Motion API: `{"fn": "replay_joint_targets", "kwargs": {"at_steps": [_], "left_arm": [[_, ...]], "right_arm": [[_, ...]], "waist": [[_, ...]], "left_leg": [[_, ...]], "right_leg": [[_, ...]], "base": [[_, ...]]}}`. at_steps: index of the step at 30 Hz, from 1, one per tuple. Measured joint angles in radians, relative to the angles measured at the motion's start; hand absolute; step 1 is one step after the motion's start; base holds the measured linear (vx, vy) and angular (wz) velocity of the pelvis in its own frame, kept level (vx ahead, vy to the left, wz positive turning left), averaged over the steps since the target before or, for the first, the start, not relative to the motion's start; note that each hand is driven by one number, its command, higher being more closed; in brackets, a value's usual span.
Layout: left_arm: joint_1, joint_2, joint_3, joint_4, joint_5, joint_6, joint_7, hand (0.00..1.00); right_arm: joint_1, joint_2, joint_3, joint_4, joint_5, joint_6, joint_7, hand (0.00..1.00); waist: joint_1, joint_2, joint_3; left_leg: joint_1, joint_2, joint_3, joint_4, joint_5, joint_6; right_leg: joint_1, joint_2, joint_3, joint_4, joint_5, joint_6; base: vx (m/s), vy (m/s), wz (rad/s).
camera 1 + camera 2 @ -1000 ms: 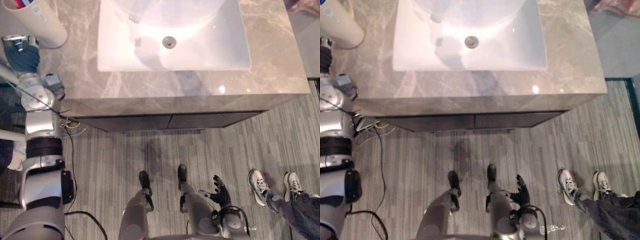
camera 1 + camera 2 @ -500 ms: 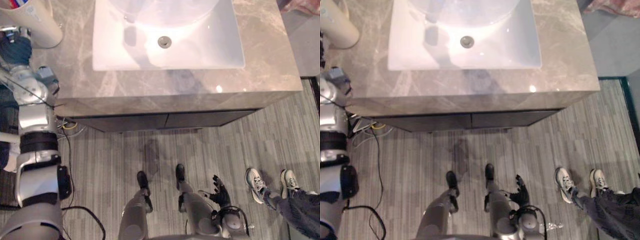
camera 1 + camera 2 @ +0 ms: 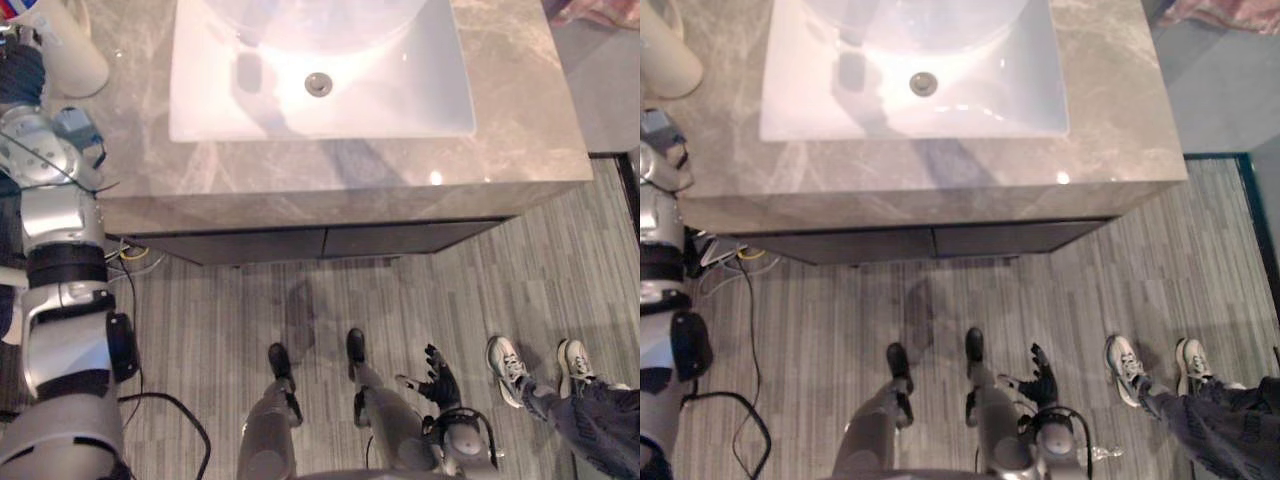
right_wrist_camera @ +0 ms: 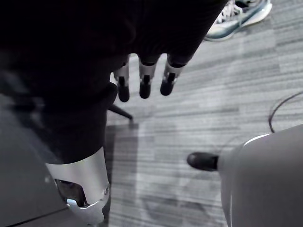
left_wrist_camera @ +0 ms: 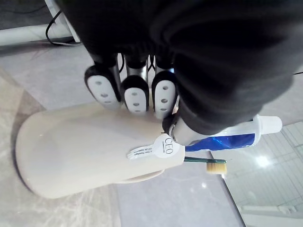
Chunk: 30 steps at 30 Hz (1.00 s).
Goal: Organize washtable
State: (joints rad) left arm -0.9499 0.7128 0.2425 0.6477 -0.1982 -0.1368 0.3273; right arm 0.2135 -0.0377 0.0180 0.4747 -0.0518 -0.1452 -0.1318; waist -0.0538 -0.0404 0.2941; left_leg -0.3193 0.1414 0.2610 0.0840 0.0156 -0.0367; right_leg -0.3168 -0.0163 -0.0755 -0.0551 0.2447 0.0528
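Our left hand [image 5: 136, 91] is closed beside one upright cup [image 5: 80, 151] at the counter's [image 3: 520, 110] left edge, with one toothbrush [image 5: 214, 164] and one tube [image 5: 227, 140] inside; our right hand [image 3: 438, 379] hangs slack.

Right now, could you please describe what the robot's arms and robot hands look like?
The left arm is silver-grey, in rounded segments with black bands. The left robot hand has silver fingers with dark tips and pale dotted pads, under a dark cover. The right robot hand has the same silver, dark-tipped fingers and dark cover.

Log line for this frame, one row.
left hand: closed, beside cup | cup: counter left end, holds toothpaste, toothbrush | right hand: open, over floor
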Motion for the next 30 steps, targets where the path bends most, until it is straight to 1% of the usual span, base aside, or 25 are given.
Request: {"fn": "replay_joint_targets", "kwargs": {"at_steps": [2,6,10,14,15,16,17,19,21,24,28,30], "left_arm": [[-0.016,0.000,0.000,0.018,-0.005,0.004,0.000,1.00],[-0.016,0.000,0.000,0.026,-0.007,0.006,0.000,1.00],[-0.016,0.000,0.001,0.029,-0.008,0.013,0.001,1.00],[-0.016,0.000,0.004,0.029,-0.008,0.013,0.002,1.00],[-0.016,0.000,0.004,0.029,-0.008,0.016,0.002,1.00],[-0.016,0.000,0.004,0.029,-0.008,0.018,0.002,1.00],[-0.017,0.000,0.005,0.029,-0.008,0.018,0.002,1.00],[-0.017,0.000,0.005,0.030,-0.008,0.019,0.002,1.00],[-0.017,-0.001,0.004,0.030,-0.007,0.019,0.002,1.00],[-0.017,-0.008,0.004,0.030,-0.006,0.020,0.003,1.00],[-0.015,-0.020,0.003,0.030,-0.005,0.020,0.006,1.00],[-0.002,-0.043,0.002,0.016,-0.005,0.020,0.008,1.00]], "right_arm": [[0.000,0.000,0.000,0.000,0.000,0.001,0.000,0.00],[0.000,0.001,0.000,0.000,0.000,0.003,0.000,0.00],[0.000,0.001,0.001,0.000,0.000,0.003,0.000,0.00],[-0.005,-0.001,0.002,0.000,0.000,0.003,0.000,0.00],[-0.008,-0.001,0.002,0.000,0.000,0.004,0.000,0.00],[-0.009,0.000,0.002,0.000,0.000,0.006,0.000,0.00],[-0.009,0.001,0.002,0.001,0.000,0.009,0.000,0.00],[-0.014,-0.005,-0.002,0.001,0.000,0.016,-0.001,0.00],[-0.010,-0.007,-0.003,0.001,0.000,0.017,-0.001,0.00],[-0.009,-0.007,-0.010,0.001,0.000,0.018,-0.001,0.00],[-0.010,-0.002,-0.010,0.017,0.001,0.018,0.000,0.00],[-0.015,-0.003,-0.010,0.035,0.001,0.018,0.000,0.00]], "waist": [[0.005,0.000,-0.002],[0.007,-0.001,-0.008],[0.013,-0.001,-0.009],[0.013,-0.003,-0.010],[0.014,-0.007,-0.013],[0.014,-0.013,-0.016],[0.013,-0.024,-0.023],[0.011,-0.024,-0.023],[0.011,-0.024,-0.023],[0.014,-0.026,-0.023],[0.012,-0.032,-0.025],[0.013,-0.036,-0.027]], "left_leg": [[0.000,0.000,0.000,-0.001,0.000,0.000],[0.001,0.002,0.000,-0.012,0.000,0.000],[0.000,0.013,0.000,-0.016,0.000,0.000],[0.001,0.016,0.000,-0.043,0.011,-0.017],[0.001,0.015,0.005,-0.053,0.017,-0.025],[0.001,0.012,0.013,-0.058,0.032,-0.027],[0.003,0.004,0.019,-0.065,0.056,-0.031],[0.015,-0.005,0.031,-0.090,0.084,-0.038],[0.016,-0.005,0.036,-0.096,0.105,-0.035],[0.016,-0.020,0.033,-0.109,0.115,-0.026],[0.033,-0.042,0.019,-0.120,0.117,-0.019],[0.050,-0.058,0.012,-0.120,0.105,-0.011]], "right_leg": [[0.000,0.000,0.000,0.000,0.000,0.000],[-0.001,0.000,-0.001,0.000,0.000,0.000],[-0.001,0.009,-0.004,0.001,0.002,-0.003],[-0.011,0.015,-0.003,0.001,0.002,-0.003],[-0.019,0.015,-0.003,0.000,0.000,-0.002],[-0.020,0.012,-0.003,-0.001,-0.020,-0.003],[-0.020,0.006,-0.004,-0.002,-0.052,-0.028],[-0.022,0.002,-0.017,-0.002,-0.056,-0.035],[-0.022,-0.001,-0.030,0.000,-0.056,-0.034],[-0.020,-0.017,-0.043,0.001,-0.055,-0.032],[-0.002,-0.042,-0.052,0.003,-0.051,-0.026],[0.018,-0.057,-0.055,0.003,-0.055,-0.020]], "base": [[0.01,-0.016,0.03],[0.00,-0.009,0.08],[0.00,-0.012,0.05],[0.00,-0.012,0.02],[-0.02,-0.018,-0.05],[-0.02,-0.019,-0.06],[-0.03,-0.027,-0.04],[-0.04,-0.019,0.01],[-0.03,0.012,0.09],[0.00,0.053,0.15],[0.03,0.074,0.15],[0.03,0.080,0.09]]}}
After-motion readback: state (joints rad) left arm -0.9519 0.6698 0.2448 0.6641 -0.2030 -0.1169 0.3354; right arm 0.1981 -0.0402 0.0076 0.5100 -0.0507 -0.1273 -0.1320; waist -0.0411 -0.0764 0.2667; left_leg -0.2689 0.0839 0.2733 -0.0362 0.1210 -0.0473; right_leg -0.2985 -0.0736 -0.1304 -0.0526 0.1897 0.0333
